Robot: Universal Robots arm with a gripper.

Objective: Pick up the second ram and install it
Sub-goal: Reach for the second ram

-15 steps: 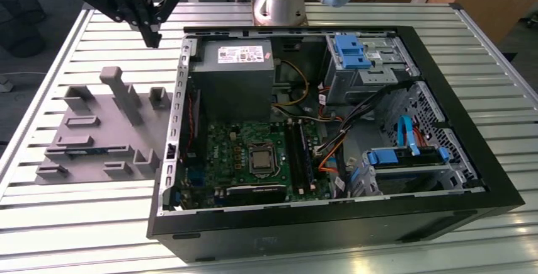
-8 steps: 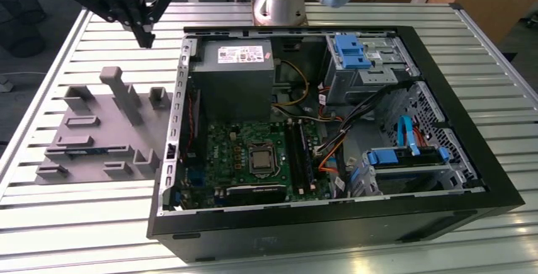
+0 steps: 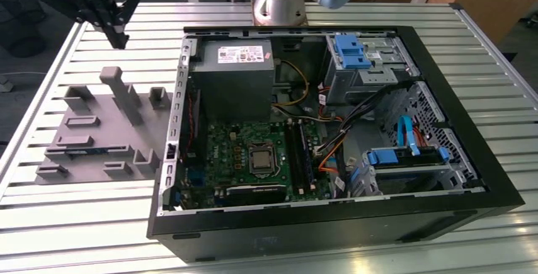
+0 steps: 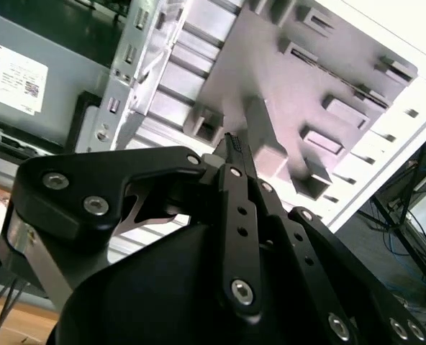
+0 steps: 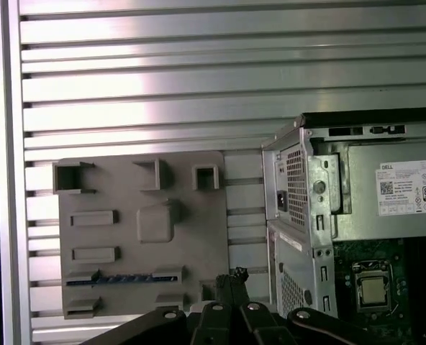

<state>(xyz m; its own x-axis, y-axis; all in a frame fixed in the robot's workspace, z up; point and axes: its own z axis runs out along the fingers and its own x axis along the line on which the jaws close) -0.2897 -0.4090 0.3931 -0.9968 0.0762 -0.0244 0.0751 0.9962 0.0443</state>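
The grey fixture plate (image 3: pixel 108 142) is a flat, matte plastic board with square blocks, low slotted holders and 1 tall post rising from it. It lies on a table (image 3: pixel 84 223) of long ribbed metal slats that shine under the light. The second ram (image 5: pixel 123 277) sits on this plate, standing on its edge between 2 small holders of the plate. It shows as a thin blue-green line with dark spots, and in the exterior view (image 3: pixel 87 151) only a short blue strip of it is seen, so its chips and label cannot be made out. The gripper (image 3: pixel 118 42) is black metal with bolted link bars. It hangs in the air above the plate, well apart from the ram, and touches nothing. In both wrist views (image 4: pixel 232 144) (image 5: pixel 232 275) its 2 narrow fingers meet at the tips, so the jaws are closed and empty. Its base is cut off at the picture edge in both wrist views. Just beside the plate, on the exterior view's right, stands the open computer case (image 3: pixel 336 223), black outside and bare perforated steel inside. In it are a grey power box (image 3: pixel 231 75) with a pale label, a green board (image 3: pixel 235 148) and blue plastic brackets (image 3: pixel 349 50). Whether the long black slots (image 3: pixel 298 154) on the board hold anything is hard to tell.
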